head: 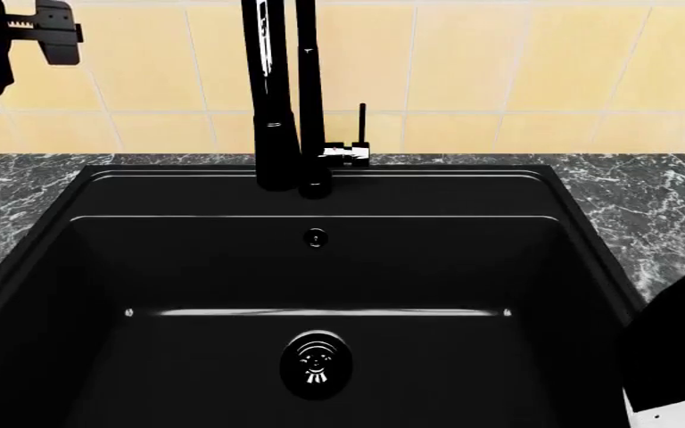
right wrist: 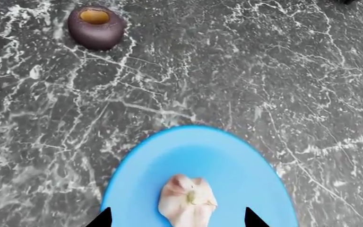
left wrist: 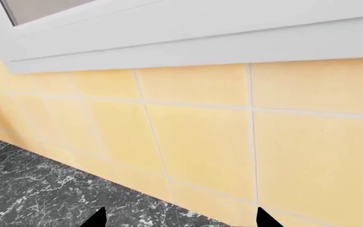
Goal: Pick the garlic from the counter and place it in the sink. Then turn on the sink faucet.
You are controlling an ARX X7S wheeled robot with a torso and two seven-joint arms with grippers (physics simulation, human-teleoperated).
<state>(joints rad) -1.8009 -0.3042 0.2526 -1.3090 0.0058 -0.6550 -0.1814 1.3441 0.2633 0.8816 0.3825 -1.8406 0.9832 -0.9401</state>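
The garlic (right wrist: 188, 201) lies on a blue plate (right wrist: 232, 165) on the dark marble bench (right wrist: 232, 71), off-white and lumpy, directly below the right gripper (right wrist: 177, 217), whose two black fingertips (right wrist: 101, 218) stand well apart either side of the bulb with nothing between them. A dark purplish-brown bulb (right wrist: 95, 27) with an orange top sits well apart from the plate.

In the head view the black sink (head: 318, 250) holds only its round drain (head: 315, 364) and overflow hole (head: 315, 237). The sink faucet (head: 289, 98) rises behind it, its lever (head: 360, 134) upright.

The left gripper (left wrist: 180, 220) faces the yellow tiled wall (left wrist: 200, 142), jaws spread and holding nothing. No writing or brand marks are legible anywhere.
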